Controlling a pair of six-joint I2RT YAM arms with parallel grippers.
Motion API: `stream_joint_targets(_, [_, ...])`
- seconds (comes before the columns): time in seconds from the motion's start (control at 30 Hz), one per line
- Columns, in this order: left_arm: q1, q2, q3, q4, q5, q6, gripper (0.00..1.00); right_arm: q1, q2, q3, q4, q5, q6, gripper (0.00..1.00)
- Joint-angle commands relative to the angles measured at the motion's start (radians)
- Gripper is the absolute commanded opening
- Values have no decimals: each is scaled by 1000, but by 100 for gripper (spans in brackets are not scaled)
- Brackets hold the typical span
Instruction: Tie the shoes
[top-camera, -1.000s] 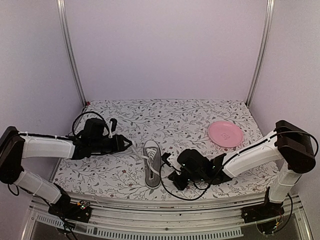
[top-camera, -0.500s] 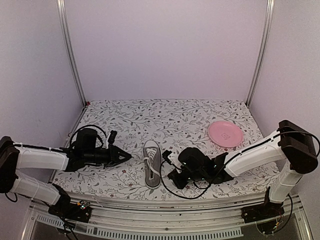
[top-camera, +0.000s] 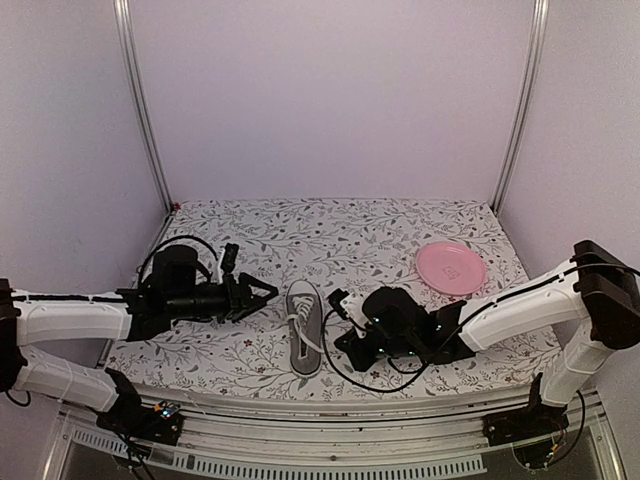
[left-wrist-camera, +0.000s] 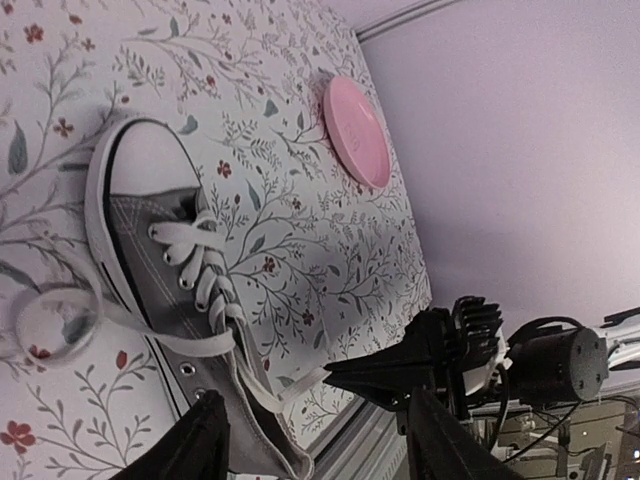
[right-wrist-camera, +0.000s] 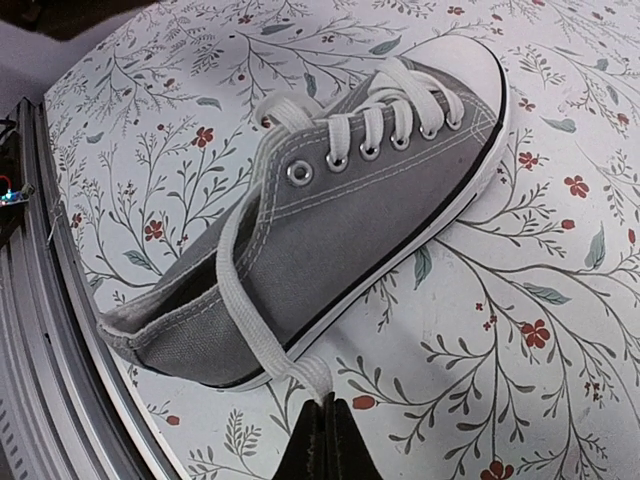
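Note:
The grey shoe (top-camera: 304, 335) with white laces lies on the floral cloth, toe pointing away from the arms; it also shows as the shoe (left-wrist-camera: 150, 245) and the shoe (right-wrist-camera: 340, 230). My right gripper (right-wrist-camera: 328, 405) is shut on the end of one white lace (right-wrist-camera: 240, 300), which runs taut from the top eyelets over the heel side. From above, the right gripper (top-camera: 340, 350) sits just right of the heel. My left gripper (top-camera: 262, 293) hangs open just left of the toe, holding nothing. The left gripper (left-wrist-camera: 320, 450) points across the shoe. The other lace (left-wrist-camera: 55, 320) lies looped on the cloth.
A pink plate (top-camera: 451, 268) rests at the back right, also seen as the plate (left-wrist-camera: 355, 130). A black cable (top-camera: 345, 380) loops on the cloth by the right gripper. The metal rail (right-wrist-camera: 40, 330) of the near table edge runs close behind the heel.
My left gripper shut a few seconds ago and now stands open again, a little nearer the toe. The right gripper kept its hold on the lace and shifted slightly.

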Motion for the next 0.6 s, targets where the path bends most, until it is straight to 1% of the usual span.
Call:
stream_joint_targets(0.0, [-126, 62, -74, 151, -141, -187, 63, 5, -28, -13, 8, 24, 24, 2])
stream_joint_targets(0.1, [-157, 125, -80, 231, -182, -243, 69, 5, -31, -17, 12, 23, 26, 2])
stream_joint_targets(0.17, [-164, 178, -71, 288, -186, -280, 71, 5, -34, -20, 13, 24, 27, 2])
stream_joint_targets(0.23, [-176, 251, -50, 335, -172, -306, 72, 4, -39, -26, 13, 28, 28, 2])
stream_joint_targets(0.37, [-195, 343, -7, 369, -163, -326, 74, 4, -58, -41, 15, 43, 34, 2])
stream_joint_targets(0.5, [-200, 392, 2, 421, -162, -351, 74, 5, -71, -54, 20, 46, 41, 2])
stream_joint_targets(0.57, [-202, 405, 11, 421, -177, -349, 75, 4, -70, -56, 23, 46, 42, 2])
